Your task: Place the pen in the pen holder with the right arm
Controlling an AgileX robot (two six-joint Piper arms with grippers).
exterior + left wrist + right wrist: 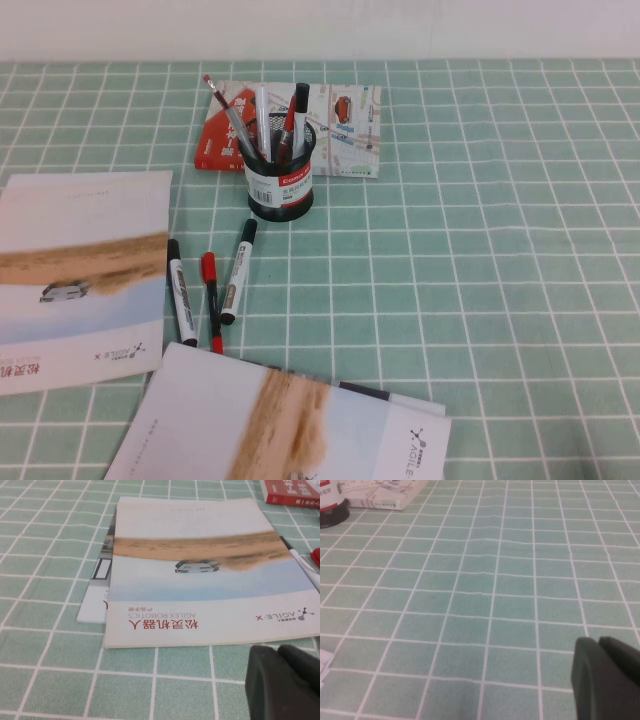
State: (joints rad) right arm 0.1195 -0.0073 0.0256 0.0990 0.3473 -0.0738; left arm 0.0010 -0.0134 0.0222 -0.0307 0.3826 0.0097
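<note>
The pen (238, 270) lies flat on the desk (480, 260), w/ its black cap pointing toward the pen holder (281, 170) and its tail toward the near edge; it sits in front of the holder, apart from it. Just beside it on the robot's left lies a thin red-capped pen (212, 300), and next over a second white-and-black marker (181, 293), whose cap end touches or nearly touches the edge of a brochure (80, 275) at the left. Another brochure (290, 425) lies at the near edge, its top edge close to the red pen's tip.

The pen holder stands upright on the green checked cloth, holding several pens and markers that lean outward. Behind it, touching or nearly so, lies a flat book (340, 125) w/ a red and map-print cover.

Left pincer (285, 680) shows only as a dark tip in the left wrist view, low over the cloth near the brochure's corner; it looks closed. Right pincer (607, 677) likewise shows as a dark tip over bare cloth in the right wrist view, well apart from the holder; it looks closed, gripping nothing.
</note>
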